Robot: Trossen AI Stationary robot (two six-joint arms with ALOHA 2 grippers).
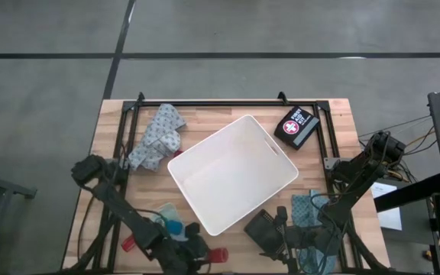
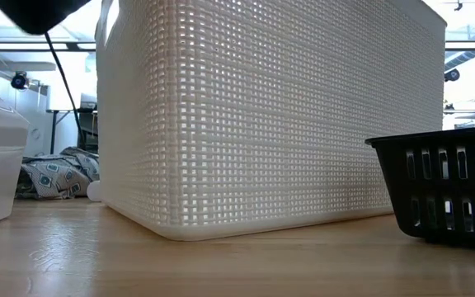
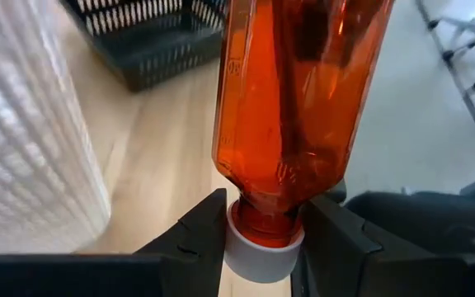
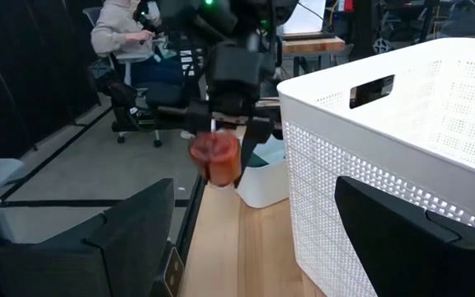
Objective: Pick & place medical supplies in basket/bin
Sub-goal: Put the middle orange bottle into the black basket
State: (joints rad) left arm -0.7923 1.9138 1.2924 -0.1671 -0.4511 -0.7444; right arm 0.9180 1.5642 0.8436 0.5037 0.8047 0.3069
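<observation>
The white bin stands skewed in the middle of the table. My left gripper is beside the bin's near corner, at the table's near edge, shut on an orange translucent bottle with a white cap. The right wrist view shows that bottle in the air beside the bin wall. My right gripper stands open and holds nothing, near the bin's near right side. My left gripper pinches the bottle's white cap between its two fingers, one on each side. The fingers slant downward toward the table's right, and the bottle sticks out beyond the fingertips in line with them. The bottle is lifted clear of the table.
A black slotted basket sits by the bin's near right side. A small translucent tray with blue items is at the near left, a patterned cloth at the far left, and a dark case with a cross at the far right. A person sits beyond the table.
</observation>
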